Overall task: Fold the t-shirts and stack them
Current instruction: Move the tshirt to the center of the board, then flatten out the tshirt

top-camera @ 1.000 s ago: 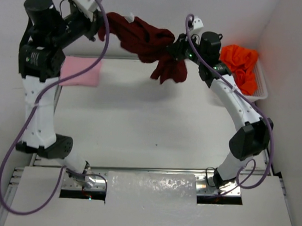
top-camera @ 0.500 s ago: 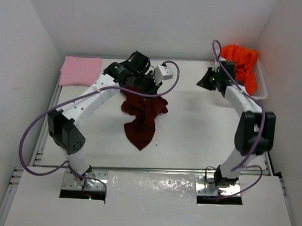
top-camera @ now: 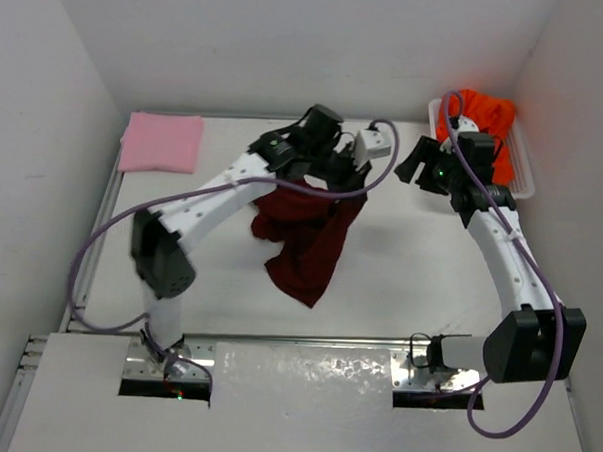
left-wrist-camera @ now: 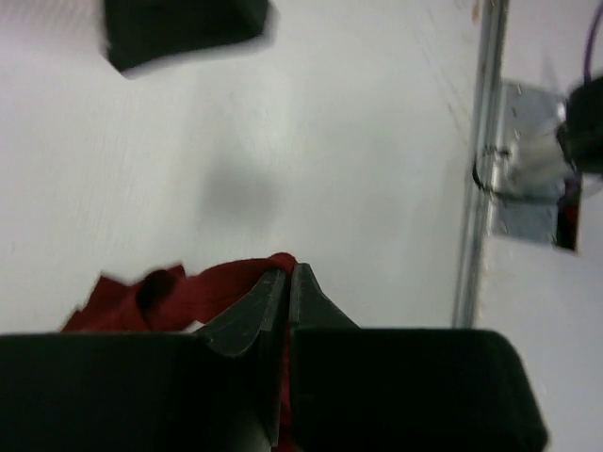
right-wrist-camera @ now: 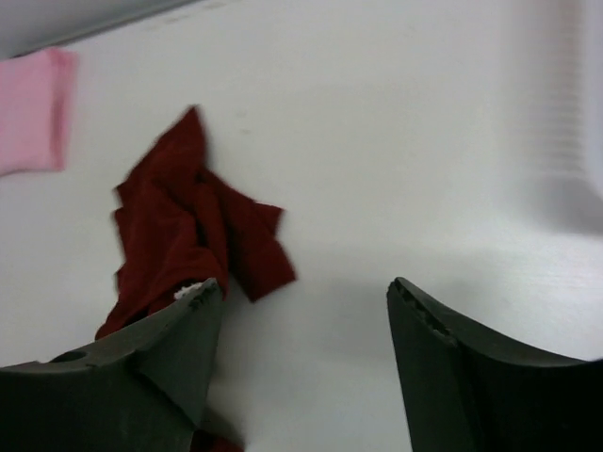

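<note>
The dark maroon t-shirt (top-camera: pixel 306 241) hangs crumpled from my left gripper (top-camera: pixel 351 181) down onto the table. In the left wrist view the jaws (left-wrist-camera: pixel 287 275) are shut on a fold of the maroon cloth (left-wrist-camera: pixel 141 292). My right gripper (top-camera: pixel 416 167) is open and empty, to the right of the shirt and apart from it. The right wrist view shows its spread fingers (right-wrist-camera: pixel 300 306) above the table, with the maroon shirt (right-wrist-camera: pixel 179 226) to the left. The light pink t-shirt (top-camera: pixel 162 142) lies folded at the back left. The bright orange t-shirt (top-camera: pixel 482 114) is bunched in the basket.
A white lattice basket (top-camera: pixel 519 167) stands at the back right against the wall. Metal rails run along the table's left edge (top-camera: pixel 107 218) and near edge (top-camera: pixel 307 338). White walls close in the table on three sides.
A second ago both grippers held the maroon shirt stretched high. The right gripper has let go and opened. The left gripper has moved right with the shirt, now draped lower.
</note>
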`<state>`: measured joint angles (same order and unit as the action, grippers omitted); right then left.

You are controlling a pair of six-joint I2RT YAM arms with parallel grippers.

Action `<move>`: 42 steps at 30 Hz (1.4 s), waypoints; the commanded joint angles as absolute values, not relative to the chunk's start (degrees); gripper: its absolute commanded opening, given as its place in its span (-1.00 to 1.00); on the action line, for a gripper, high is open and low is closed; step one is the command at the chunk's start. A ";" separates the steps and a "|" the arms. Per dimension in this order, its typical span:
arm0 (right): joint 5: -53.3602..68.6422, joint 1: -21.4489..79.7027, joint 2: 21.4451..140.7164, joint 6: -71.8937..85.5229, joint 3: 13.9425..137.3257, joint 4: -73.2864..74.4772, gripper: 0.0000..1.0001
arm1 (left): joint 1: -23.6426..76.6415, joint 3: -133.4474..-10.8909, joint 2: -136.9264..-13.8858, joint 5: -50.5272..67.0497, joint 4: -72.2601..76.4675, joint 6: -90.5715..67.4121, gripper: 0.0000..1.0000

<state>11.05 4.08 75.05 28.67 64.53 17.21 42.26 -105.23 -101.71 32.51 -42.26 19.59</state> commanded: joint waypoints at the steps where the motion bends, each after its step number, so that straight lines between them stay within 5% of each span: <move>1: 2.73 0.27 73.13 29.27 66.45 28.03 0.44 | 42.10 -119.40 -115.36 36.38 -31.99 8.98 -0.96; 3: 5.33 -2.97 71.38 30.58 64.08 28.39 0.58 | 42.45 -133.29 -125.57 39.10 -32.78 8.08 -0.31; 4: 7.28 -6.03 70.58 30.93 63.38 28.13 0.75 | 42.45 -135.77 -127.68 39.29 -32.52 8.96 0.87; 5: 9.03 -7.28 69.10 31.02 62.59 27.95 0.82 | 42.45 -137.53 -128.75 38.24 -32.35 9.83 0.99; 9: 10.97 -8.00 66.80 24.81 63.28 30.93 0.93 | 37.04 -133.53 -118.88 34.45 -32.35 7.40 0.99; 12: 12.48 -5.90 67.94 23.38 61.36 33.74 0.68 | 26.25 -124.39 -110.86 36.74 -30.94 4.13 0.99; 15: 6.52 6.29 68.12 28.18 55.66 32.53 0.46 | 18.05 -113.67 -101.45 29.21 -34.17 11.14 1.00; 18: 2.04 19.22 68.55 37.22 48.01 29.28 0.51 | 17.23 -98.31 -93.80 17.79 -38.49 19.67 0.87; 22: -7.54 37.73 69.77 41.58 40.18 22.26 0.59 | 16.26 -75.22 -88.08 18.54 -34.31 19.26 0.65; 26: -13.79 49.12 76.01 30.70 40.87 18.11 0.72 | 16.35 -66.62 -89.73 23.27 -28.22 19.32 0.72; 36: -8.43 52.20 88.76 25.85 33.14 4.92 0.67 | 18.10 -69.08 -103.36 25.41 -27.35 17.76 0.73; 40: -8.79 52.56 93.07 25.84 32.79 7.73 0.11 | 20.39 -69.17 -106.25 27.84 -26.63 16.53 0.62; 41: -8.70 52.47 93.51 26.19 32.61 7.82 -0.20 | 20.83 -69.08 -107.04 29.08 -27.07 16.52 0.54; 42: -8.70 52.47 93.52 26.63 32.00 7.74 -0.41 | 20.74 -68.91 -108.70 30.31 -27.07 16.26 0.24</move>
<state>-11.31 52.18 88.51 25.89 35.77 4.86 19.68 -67.66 -106.06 25.45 -29.08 16.91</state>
